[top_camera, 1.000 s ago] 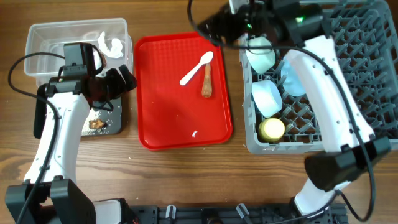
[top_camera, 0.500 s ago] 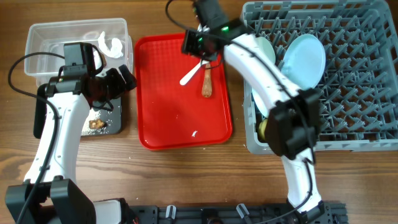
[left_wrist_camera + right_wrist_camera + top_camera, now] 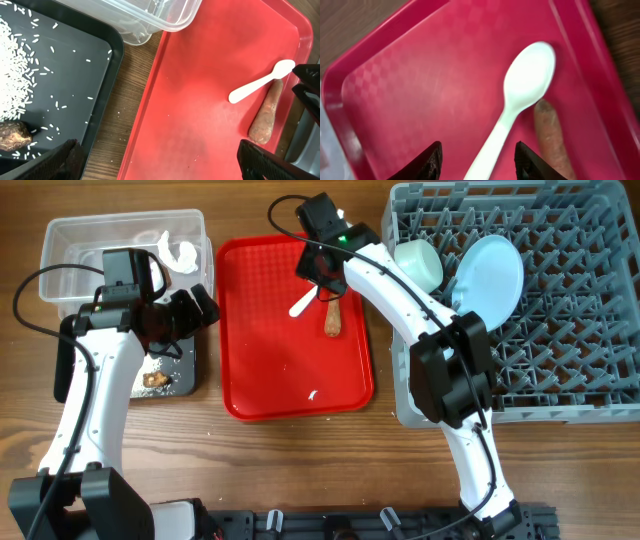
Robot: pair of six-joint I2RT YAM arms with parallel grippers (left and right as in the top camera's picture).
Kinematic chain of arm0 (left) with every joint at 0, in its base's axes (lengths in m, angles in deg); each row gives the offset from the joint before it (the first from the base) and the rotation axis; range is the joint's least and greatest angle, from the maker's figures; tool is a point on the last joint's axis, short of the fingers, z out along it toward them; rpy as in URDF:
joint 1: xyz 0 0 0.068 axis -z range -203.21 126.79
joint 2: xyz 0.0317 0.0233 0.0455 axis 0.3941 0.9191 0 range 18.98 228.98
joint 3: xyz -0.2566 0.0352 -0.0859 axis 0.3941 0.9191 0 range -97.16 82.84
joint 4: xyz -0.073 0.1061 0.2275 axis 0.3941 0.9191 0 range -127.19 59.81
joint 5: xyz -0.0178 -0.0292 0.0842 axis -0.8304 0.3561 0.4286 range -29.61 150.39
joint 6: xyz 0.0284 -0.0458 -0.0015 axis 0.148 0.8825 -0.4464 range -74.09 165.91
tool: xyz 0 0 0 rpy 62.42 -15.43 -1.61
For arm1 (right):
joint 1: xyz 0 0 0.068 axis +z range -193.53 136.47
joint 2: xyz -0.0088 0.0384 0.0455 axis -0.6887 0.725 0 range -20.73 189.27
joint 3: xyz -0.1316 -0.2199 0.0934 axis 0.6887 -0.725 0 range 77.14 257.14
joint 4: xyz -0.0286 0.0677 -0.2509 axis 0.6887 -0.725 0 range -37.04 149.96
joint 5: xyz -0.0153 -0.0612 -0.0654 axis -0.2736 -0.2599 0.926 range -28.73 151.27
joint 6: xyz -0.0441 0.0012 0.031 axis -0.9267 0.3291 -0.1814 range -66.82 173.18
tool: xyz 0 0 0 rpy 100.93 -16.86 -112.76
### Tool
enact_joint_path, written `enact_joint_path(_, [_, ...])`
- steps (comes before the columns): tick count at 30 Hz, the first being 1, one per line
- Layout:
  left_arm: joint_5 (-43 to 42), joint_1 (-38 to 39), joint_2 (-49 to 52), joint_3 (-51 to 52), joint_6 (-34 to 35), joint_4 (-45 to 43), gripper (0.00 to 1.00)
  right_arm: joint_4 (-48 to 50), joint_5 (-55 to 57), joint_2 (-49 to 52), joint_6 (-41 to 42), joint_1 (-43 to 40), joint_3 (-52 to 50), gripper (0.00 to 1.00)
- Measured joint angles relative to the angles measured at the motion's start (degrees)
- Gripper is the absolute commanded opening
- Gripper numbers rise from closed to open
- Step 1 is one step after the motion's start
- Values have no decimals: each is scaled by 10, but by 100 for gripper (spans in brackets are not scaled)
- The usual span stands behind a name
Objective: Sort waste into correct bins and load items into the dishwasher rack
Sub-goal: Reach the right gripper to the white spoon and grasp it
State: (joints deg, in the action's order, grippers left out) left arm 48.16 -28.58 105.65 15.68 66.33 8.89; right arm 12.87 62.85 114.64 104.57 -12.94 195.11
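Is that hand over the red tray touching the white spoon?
Apart. The right wrist view shows the right hand open, fingers straddling the spoon handle, with tray visible on both sides.

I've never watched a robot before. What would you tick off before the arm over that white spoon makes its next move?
1. The right claw is open: ok, about halfway.
2. The white spoon is lined up: ok, its handle runs between the claw's tips.
3. The carrot-like stick is clear of the grab: cannot tell, it lies right beside the spoon.
4. The dishwasher rack has room: ok, many free pegs.
5. The left claw is out of the way: ok, open and empty, near the red tray's opposite edge.
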Motion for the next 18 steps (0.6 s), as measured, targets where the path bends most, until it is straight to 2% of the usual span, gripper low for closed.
enact_joint_path(5, [0,0,0,0,0,0,100,20,12,0,7,0,-14,48])
enact_joint_path(18, [0,0,0,0,0,0,100,49,17,30,43,0,-37,40])
